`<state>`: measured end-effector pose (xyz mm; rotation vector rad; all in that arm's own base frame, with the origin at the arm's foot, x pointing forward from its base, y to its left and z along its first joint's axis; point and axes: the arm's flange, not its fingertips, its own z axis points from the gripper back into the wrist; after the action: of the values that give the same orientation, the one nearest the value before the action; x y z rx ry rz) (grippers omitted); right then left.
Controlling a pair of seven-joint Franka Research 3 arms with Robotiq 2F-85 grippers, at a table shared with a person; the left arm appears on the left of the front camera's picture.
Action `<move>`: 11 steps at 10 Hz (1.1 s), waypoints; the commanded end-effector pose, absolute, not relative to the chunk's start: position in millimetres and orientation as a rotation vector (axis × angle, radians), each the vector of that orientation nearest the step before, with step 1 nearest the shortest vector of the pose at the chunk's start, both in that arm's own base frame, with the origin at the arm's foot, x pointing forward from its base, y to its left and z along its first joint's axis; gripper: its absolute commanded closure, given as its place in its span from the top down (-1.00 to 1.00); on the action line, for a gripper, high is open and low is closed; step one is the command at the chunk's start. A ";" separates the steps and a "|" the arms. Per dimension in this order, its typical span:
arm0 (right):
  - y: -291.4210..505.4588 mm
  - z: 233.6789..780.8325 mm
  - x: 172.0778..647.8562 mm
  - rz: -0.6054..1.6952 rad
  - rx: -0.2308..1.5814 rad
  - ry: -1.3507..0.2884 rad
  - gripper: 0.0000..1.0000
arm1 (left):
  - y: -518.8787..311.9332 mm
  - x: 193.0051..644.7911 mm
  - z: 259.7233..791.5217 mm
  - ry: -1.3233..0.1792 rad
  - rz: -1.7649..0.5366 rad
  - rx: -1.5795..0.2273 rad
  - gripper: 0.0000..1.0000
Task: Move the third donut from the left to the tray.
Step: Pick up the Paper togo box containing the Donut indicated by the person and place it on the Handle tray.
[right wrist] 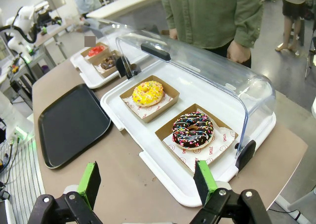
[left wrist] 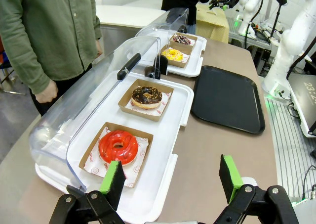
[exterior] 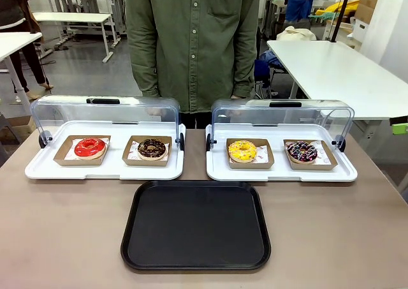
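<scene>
The third donut (exterior: 242,150) has bright yellow icing and sits on a brown cardboard square in the right white tray; it also shows as the yellow donut (right wrist: 147,93) and, far off, the yellow donut (left wrist: 172,54). The black tray (exterior: 196,225) lies bare at the table's near middle, also seen as the black tray (right wrist: 69,122) and the black tray (left wrist: 228,98). My right gripper (right wrist: 148,184) hangs open above the table edge, near the sprinkled chocolate donut (right wrist: 193,130). My left gripper (left wrist: 173,178) is open and faces the red donut (left wrist: 118,146).
Two white trays (exterior: 105,168) (exterior: 280,171) have their clear lids (exterior: 105,110) swung up and back. A red donut (exterior: 90,148), a chocolate donut (exterior: 152,148) and a sprinkled donut (exterior: 301,152) sit on cardboard squares. A person in a green shirt (exterior: 194,40) stands at the far edge.
</scene>
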<state>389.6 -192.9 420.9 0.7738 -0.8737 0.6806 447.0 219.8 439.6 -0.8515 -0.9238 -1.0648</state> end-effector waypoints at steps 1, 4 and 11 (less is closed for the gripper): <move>-192.1 421.9 390.4 0.680 0.782 -0.893 1.00 | 219.8 446.8 441.5 -0.918 -1.069 -0.849 1.00; -192.1 421.9 390.4 0.680 0.782 -0.893 1.00 | 219.8 446.8 441.5 -0.918 -1.069 -0.849 1.00; -192.1 421.9 390.4 0.680 0.782 -0.893 1.00 | 219.8 446.8 441.5 -0.918 -1.069 -0.849 1.00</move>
<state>389.6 -193.0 420.9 0.7738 -0.8737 0.6806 447.0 219.8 439.6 -0.8515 -0.9238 -1.0648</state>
